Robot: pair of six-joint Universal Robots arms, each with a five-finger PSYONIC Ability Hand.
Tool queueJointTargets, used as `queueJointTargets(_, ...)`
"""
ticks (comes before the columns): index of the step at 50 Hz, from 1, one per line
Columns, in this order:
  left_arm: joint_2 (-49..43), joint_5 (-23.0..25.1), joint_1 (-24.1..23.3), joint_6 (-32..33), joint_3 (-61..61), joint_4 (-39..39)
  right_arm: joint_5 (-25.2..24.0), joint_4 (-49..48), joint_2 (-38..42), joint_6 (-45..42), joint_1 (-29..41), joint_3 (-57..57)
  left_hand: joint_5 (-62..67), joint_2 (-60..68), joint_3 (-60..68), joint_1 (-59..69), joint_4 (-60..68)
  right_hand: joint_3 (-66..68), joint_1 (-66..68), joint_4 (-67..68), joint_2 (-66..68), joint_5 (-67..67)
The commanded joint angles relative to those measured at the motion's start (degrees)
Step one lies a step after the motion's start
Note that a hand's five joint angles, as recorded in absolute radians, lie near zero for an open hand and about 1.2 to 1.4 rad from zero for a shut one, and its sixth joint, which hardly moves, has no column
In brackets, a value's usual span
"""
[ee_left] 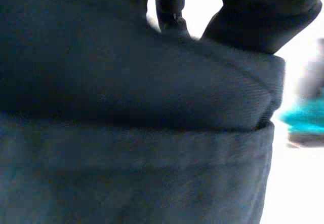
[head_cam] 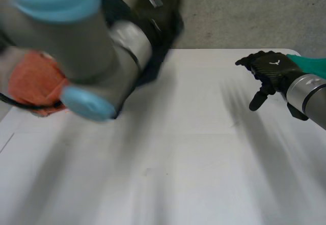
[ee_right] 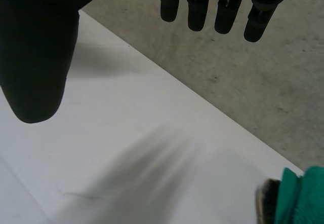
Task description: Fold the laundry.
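The left arm (head_cam: 86, 36) reaches over the far left part of the surface (head_cam: 193, 148), its grey joint and light-blue caps close under the head camera. The left hand (head_cam: 165, 19) is near the far edge, and its fingers (ee_left: 169, 1) and thumb (ee_left: 258, 21) pinch a fold of dark cloth (ee_left: 152, 133). The right arm (head_cam: 308, 95) comes in from the right edge. The right hand (head_cam: 267, 69) hovers over the far right corner, fingers (ee_right: 202, 11) straight and thumb (ee_right: 35, 57) held apart.

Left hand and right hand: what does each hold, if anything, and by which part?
The left hand pinches the dark blue cloth at a fold; the right hand is open and holds nothing.
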Motion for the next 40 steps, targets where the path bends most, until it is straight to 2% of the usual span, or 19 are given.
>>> queueJointTargets(1,-7.4,8.8,-5.4,2.8,-7.8,-5.9,1.0,0.0,2.6,-0.5,-2.1,-2.4,14.4,11.7,12.9,12.7,11.6,-1.9,-2.8,-1.9,-1.8,-2.3)
queueJointTargets(2,-7.2,8.4,-5.5,3.3,-8.2,-5.9,1.1,0.1,3.0,-0.8,-2.3,-2.7,14.4,11.7,12.9,12.7,11.6,-1.9,-2.8,-1.9,-1.8,-2.3)
queueJointTargets(3,-6.1,7.2,-5.3,4.0,-8.7,-6.0,1.4,0.3,3.6,-1.3,-2.3,-3.0,-2.4,-5.1,-3.9,-4.1,-5.2,-1.9,-2.8,-1.9,-1.8,-2.3)
queueJointTargets(5,-4.2,5.8,-4.7,4.1,-9.3,-6.0,1.5,0.6,4.2,-1.9,-2.2,-3.3,-26.4,-29.0,-27.9,-28.1,-29.1,-1.9,-2.8,-1.9,-1.8,-2.3)
queueJointTargets(6,-3.2,5.0,-4.2,4.1,-9.7,-6.0,1.5,0.8,4.5,-2.2,-2.1,-3.3,-34.5,-37.1,-36.0,-36.2,-37.2,-1.9,-2.8,-1.9,-1.8,-2.3)
queueJointTargets(7,-0.6,3.4,-3.3,3.8,-10.5,-5.9,1.5,1.3,4.7,-2.8,-1.9,-3.2,-37.4,-40.0,-38.9,-39.1,-40.1,-1.9,-2.8,-1.9,-1.8,-2.3)
queueJointTargets(16,13.3,-0.3,3.1,2.2,-18.3,-3.5,1.2,2.2,3.8,-5.5,3.0,-1.8,-47.2,-49.8,-48.7,-48.9,-49.9,-1.9,-2.8,-1.9,-1.8,-2.3)
queueJointTargets(20,17.7,-0.6,7.2,2.6,-22.1,-3.6,1.0,2.9,1.7,-7.0,6.2,-0.8,-50.0,-52.7,-51.5,-51.7,-52.8,-1.9,-2.8,-1.9,-1.8,-2.3)
queueJointTargets(23,19.3,-0.2,12.4,3.5,-24.4,-4.0,1.0,4.6,0.0,-8.3,9.7,0.6,-52.9,-55.5,-54.4,-54.6,-55.6,-1.9,-2.8,-1.9,-1.8,-2.3)
queueJointTargets(26,18.6,0.2,16.5,5.8,-24.8,-4.7,1.1,6.4,-1.5,-9.2,13.4,2.9,-53.2,-55.9,-54.7,-54.9,-56.0,-1.9,-2.8,-1.9,-1.8,-2.3)
queueJointTargets(27,17.4,0.7,18.9,8.1,-24.6,-5.3,1.2,6.6,-1.8,-9.3,14.3,3.7,-54.2,-56.9,-55.7,-55.9,-57.0,-1.9,-2.8,-1.9,-1.8,-2.3)
queueJointTargets(31,12.3,3.4,24.0,14.8,-22.6,-5.9,1.8,5.6,-2.2,-9.2,18.8,8.1,-55.4,-58.1,-56.9,-57.1,-58.2,-1.9,-2.8,-1.9,-1.8,-2.3)
queueJointTargets(35,5.7,5.9,26.8,19.8,-17.4,-6.3,6.4,-0.4,-1.9,-6.5,23.6,13.9,-55.6,-58.3,-57.1,-57.3,-58.4,-1.9,-2.8,-1.9,-1.8,-2.3)
queueJointTargets(40,-2.7,7.7,27.4,21.0,-8.7,-8.0,12.5,-8.6,-1.1,-3.9,27.6,19.5,-55.6,-58.3,-57.1,-57.3,-58.4,-1.9,-2.8,-1.9,-1.8,-2.3)
